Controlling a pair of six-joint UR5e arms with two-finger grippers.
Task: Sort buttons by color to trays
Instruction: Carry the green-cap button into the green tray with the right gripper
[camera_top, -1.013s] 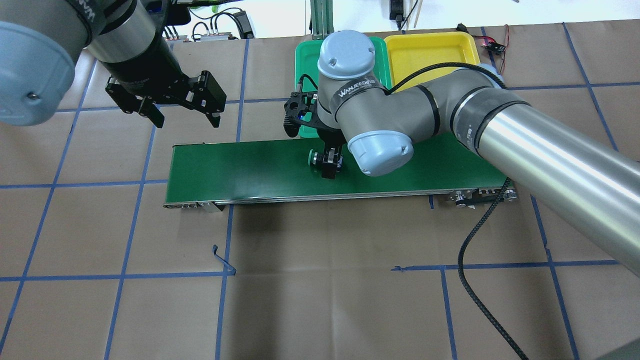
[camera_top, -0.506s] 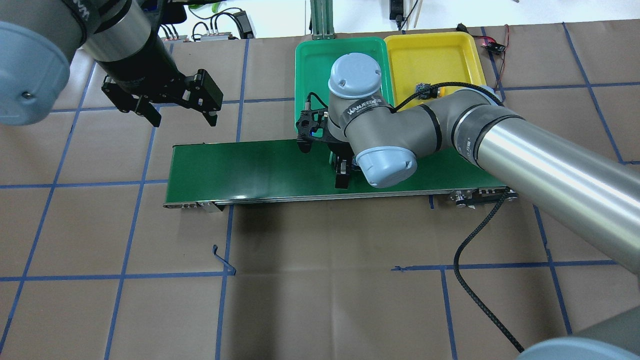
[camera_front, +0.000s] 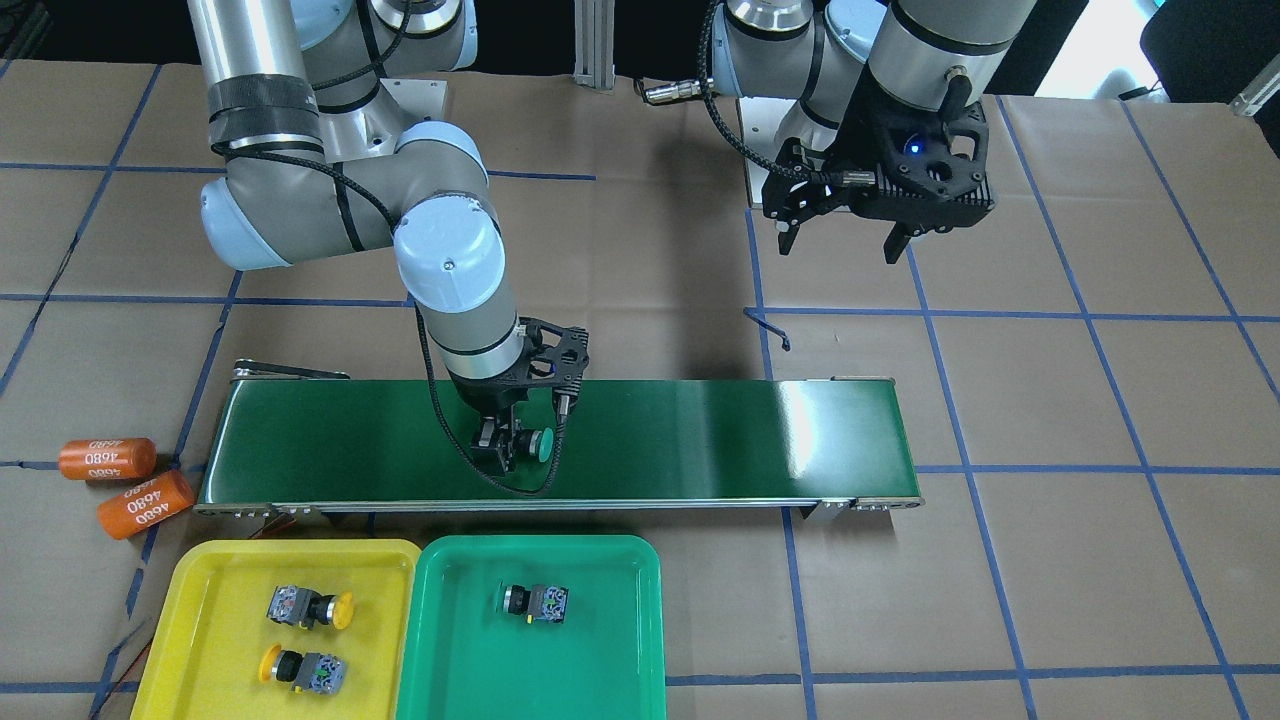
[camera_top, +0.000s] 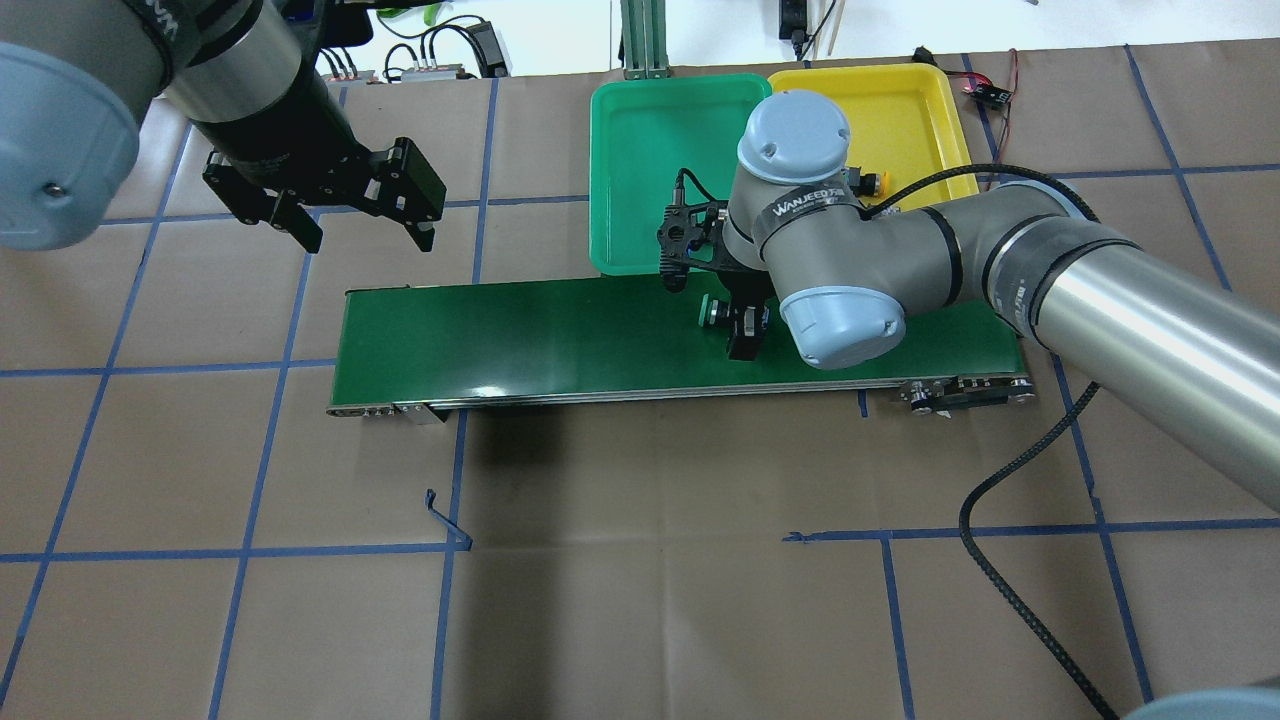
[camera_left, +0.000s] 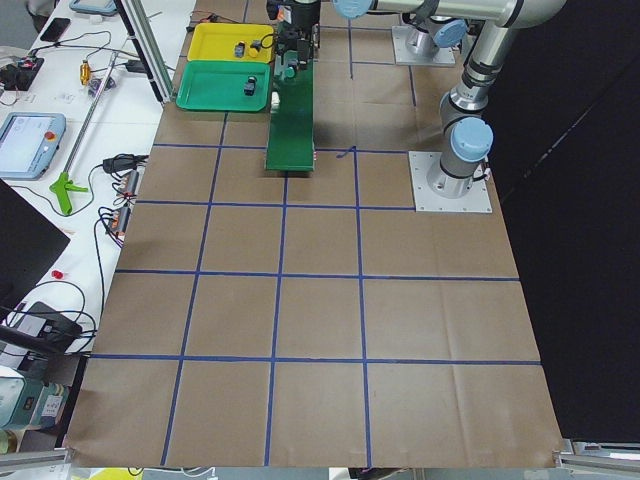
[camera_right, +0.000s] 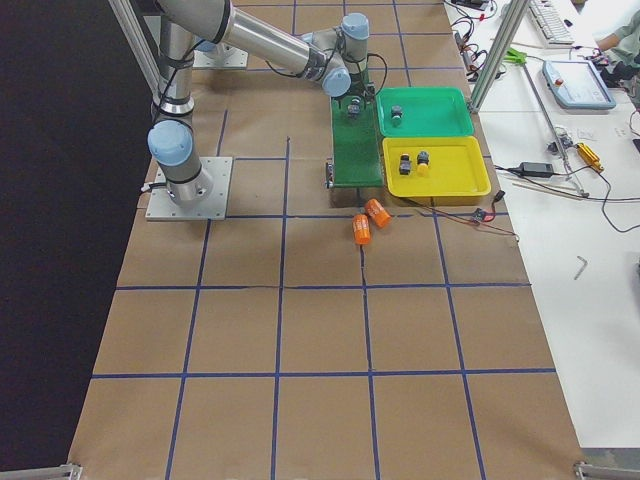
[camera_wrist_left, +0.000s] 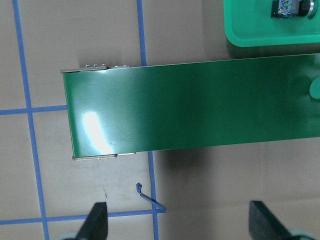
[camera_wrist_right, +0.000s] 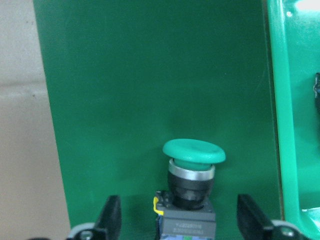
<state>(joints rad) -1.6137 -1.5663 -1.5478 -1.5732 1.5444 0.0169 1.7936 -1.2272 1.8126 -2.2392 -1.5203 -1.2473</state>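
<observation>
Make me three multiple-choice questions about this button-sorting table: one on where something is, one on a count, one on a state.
1. Where is the green button that is not yet sorted?
A. On the conveyor belt, between the right gripper fingers
B. On the brown paper
C. Beside the orange cylinders

2. How many buttons lie in the yellow tray?
A. One
B. Two
C. Four

3. How is the left gripper?
A. Shut on a button
B. Open and empty
C. Shut on a cylinder

Answers:
1 A, the right wrist view shows it lying on the belt between the fingers.
2 B, the front view shows two yellow-capped ones.
3 B, its fingers stand apart with nothing between them.
</observation>
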